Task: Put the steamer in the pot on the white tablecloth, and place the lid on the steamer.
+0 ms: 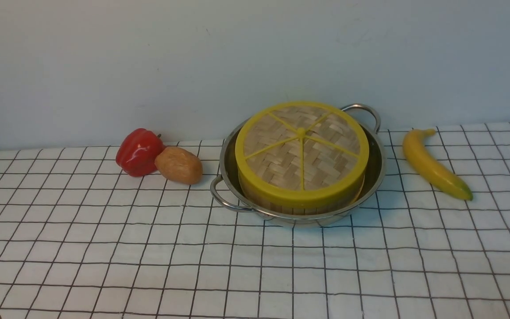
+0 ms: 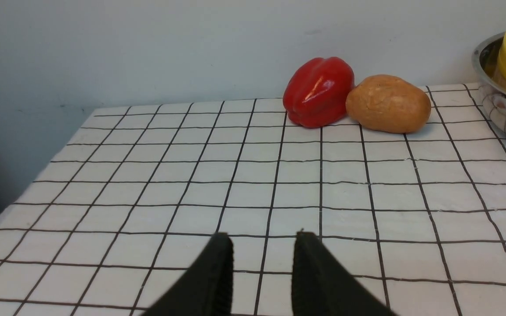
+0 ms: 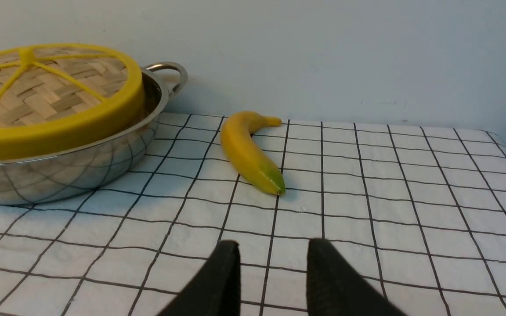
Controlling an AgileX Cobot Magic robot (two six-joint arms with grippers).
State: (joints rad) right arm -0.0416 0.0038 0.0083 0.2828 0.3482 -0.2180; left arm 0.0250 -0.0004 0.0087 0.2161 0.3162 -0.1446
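White tablecloth (image 1: 104, 248), one, black grid of squares, covering the whole work surface, bearing everything listed below; pale plain wall (image 1: 148, 53) behind, bare. Pot (image 1: 376, 170), one, shiny steel, two looped wire handles, standing on the cloth right of centre in the front view. Steamer (image 1: 299, 207), one, seated inside the pot, only a strip of low bamboo wall showing under the cover; contents hidden. Lid (image 1: 301, 153), one, woven bamboo with yellow rim and spokes, resting on top of the steamer, near edge appearing slightly lower than the far. Banana (image 1: 434, 165), one, yellow with a green tip, lying on the cloth right of the pot, apart from it. Red pepper (image 1: 139, 152), one, and potato (image 1: 179, 165), one, left of the pot, touching each other, potato nearer the pot. Front view: all items together, neither gripper visible. Left wrist view only: left gripper (image 2: 262, 239), black fingers spread with a gap of cloth between, holding nothing, well above the cloth, well short of pepper and potato; pot's edge at the frame border. Right wrist view only: right gripper (image 3: 272, 245), fingers likewise parted and empty, well above the cloth, banana and pot beyond; grid reflected in the pot's wall.
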